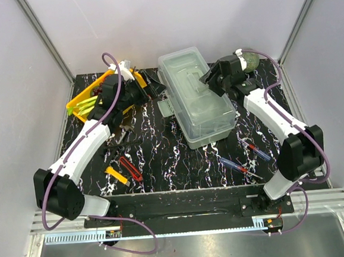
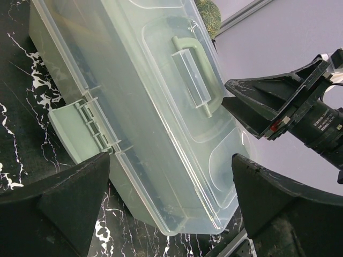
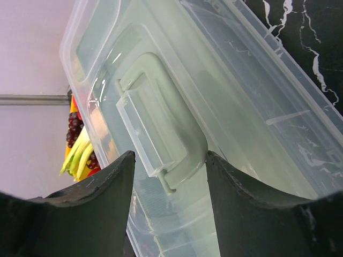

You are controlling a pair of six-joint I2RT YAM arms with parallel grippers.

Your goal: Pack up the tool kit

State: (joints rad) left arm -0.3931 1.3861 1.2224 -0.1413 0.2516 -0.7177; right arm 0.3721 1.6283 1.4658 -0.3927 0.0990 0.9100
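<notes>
Toolbox point(image 1: 196, 97): mid-table, toward the back, lid shut.
Right claw point(image 3: 169, 158): apart, straddling the lid handle point(image 3: 161, 139), not clamped.
Left claw point(image 2: 170, 160): wide apart beside the side latch point(image 2: 77, 131).
Screwdrivers point(image 1: 240, 166), cutters point(image 1: 129, 167): near the front, outside.
Advice: centre on handle before closing, then lift squarely.

top: overhead, looking down on whole table point(image 1: 162, 159) | wrists: close, facing from opposite sides | shared: toolbox handle point(image 2: 195, 75)

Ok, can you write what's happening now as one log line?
toolbox: lid on | left gripper: open, beside toolbox | right gripper: open, astride handle | screwdrivers, cutters: loose on table
</notes>
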